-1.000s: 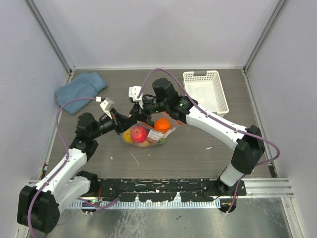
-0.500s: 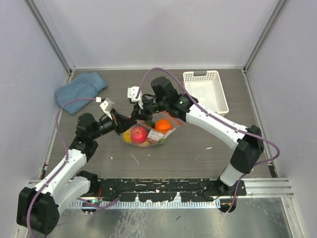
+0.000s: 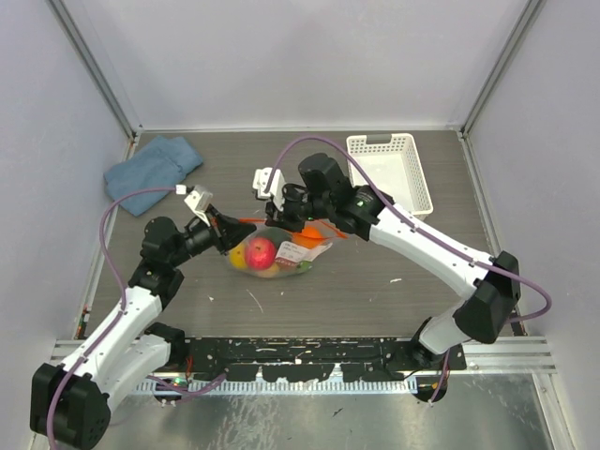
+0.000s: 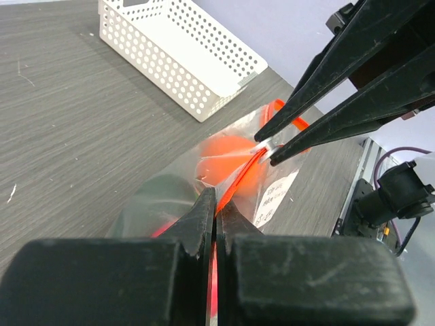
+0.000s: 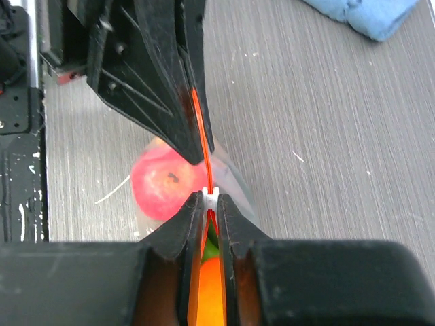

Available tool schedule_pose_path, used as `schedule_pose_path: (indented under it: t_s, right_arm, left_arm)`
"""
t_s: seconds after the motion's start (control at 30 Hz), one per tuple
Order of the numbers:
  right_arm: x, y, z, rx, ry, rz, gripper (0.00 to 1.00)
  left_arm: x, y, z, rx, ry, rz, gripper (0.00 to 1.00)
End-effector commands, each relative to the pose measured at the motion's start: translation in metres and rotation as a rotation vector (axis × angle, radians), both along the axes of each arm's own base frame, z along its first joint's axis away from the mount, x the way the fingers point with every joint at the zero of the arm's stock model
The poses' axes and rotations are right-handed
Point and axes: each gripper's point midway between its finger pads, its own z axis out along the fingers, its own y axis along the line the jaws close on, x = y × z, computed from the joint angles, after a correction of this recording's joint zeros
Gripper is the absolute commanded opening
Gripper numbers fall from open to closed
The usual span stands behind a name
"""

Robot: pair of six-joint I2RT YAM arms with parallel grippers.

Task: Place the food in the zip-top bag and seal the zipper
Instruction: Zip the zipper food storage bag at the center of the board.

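The clear zip-top bag lies mid-table with a red fruit, a yellow one and an orange one inside; green pieces and another yellowish one also show. My left gripper is shut on the left end of the red-orange zipper; the left wrist view shows its jaws clamped on the strip. My right gripper is shut on the small white slider, further right along the strip. The red fruit shows under the strip. The bag's white label faces up.
A white lattice basket stands at the back right and also shows in the left wrist view. A blue folded cloth lies at the back left, and its edge shows in the right wrist view.
My right gripper has moved right along the zipper with the slider, away from my left gripper. The left gripper keeps its hold on the strip's end.
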Motion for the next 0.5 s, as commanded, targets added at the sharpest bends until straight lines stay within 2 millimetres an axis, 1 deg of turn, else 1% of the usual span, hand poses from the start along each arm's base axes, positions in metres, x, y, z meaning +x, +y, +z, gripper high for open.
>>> schedule_pose_path:
  t_s: [0.0, 0.23, 0.47]
  right_arm:
    - [0.009, -0.03, 0.014, -0.029, -0.042, -0.147, 0.01]
    - [0.009, -0.059, -0.003, -0.094, -0.033, -0.261, 0.01]
    - [0.009, -0.084, -0.01, -0.124, -0.039, -0.366, 0.01]
  left_arm:
    - [0.01, 0.011, 0.013, -0.002, -0.068, 0.089, 0.0]
    - [0.013, 0.019, 0.013, 0.001, -0.074, 0.147, 0.0]
    - [0.017, 0.024, 0.013, 0.0, -0.076, 0.187, 0.0]
